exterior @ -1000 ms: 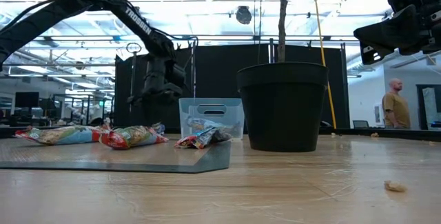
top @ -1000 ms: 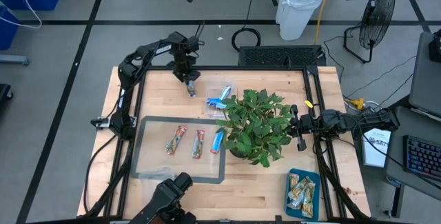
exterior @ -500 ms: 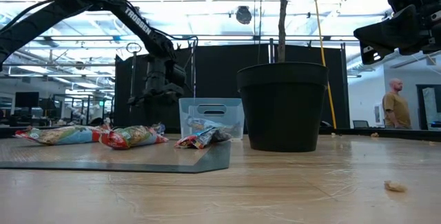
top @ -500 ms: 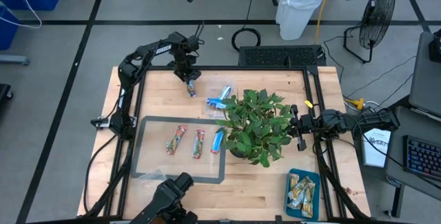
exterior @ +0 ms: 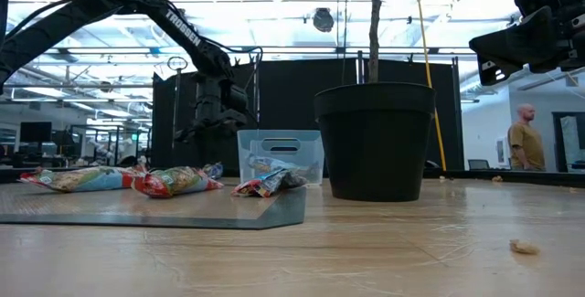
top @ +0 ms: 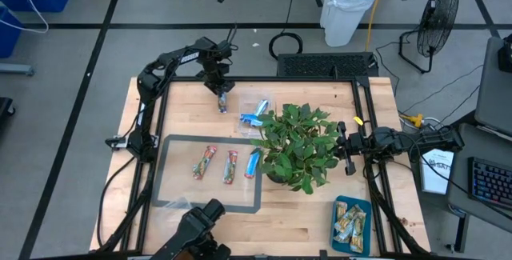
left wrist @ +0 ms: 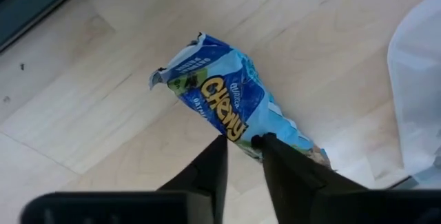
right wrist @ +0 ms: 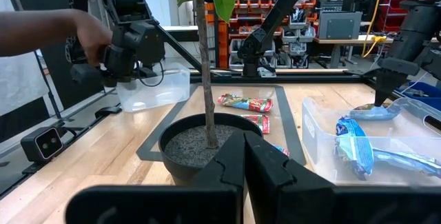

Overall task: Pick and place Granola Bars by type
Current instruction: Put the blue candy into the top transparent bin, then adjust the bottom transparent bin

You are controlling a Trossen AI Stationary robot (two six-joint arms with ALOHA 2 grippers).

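At the far left of the bench (top: 144,116), the left gripper (left wrist: 240,143) has drawn its jaws in over the last second, and they are now still a little open just above a blue granola bar (left wrist: 231,110) lying flat on the wood, just left of the clear tub (top: 254,114). I judge the grasp not yet set, so closing comes next. On the grey mat (top: 170,192) three more bars (top: 229,166) wait unsorted. Right of the potted plant (top: 294,144), the right gripper (right wrist: 244,156) hangs idle above the bench, jaws together, unmoved. The teal tray (top: 366,236) at near right already holds bars.
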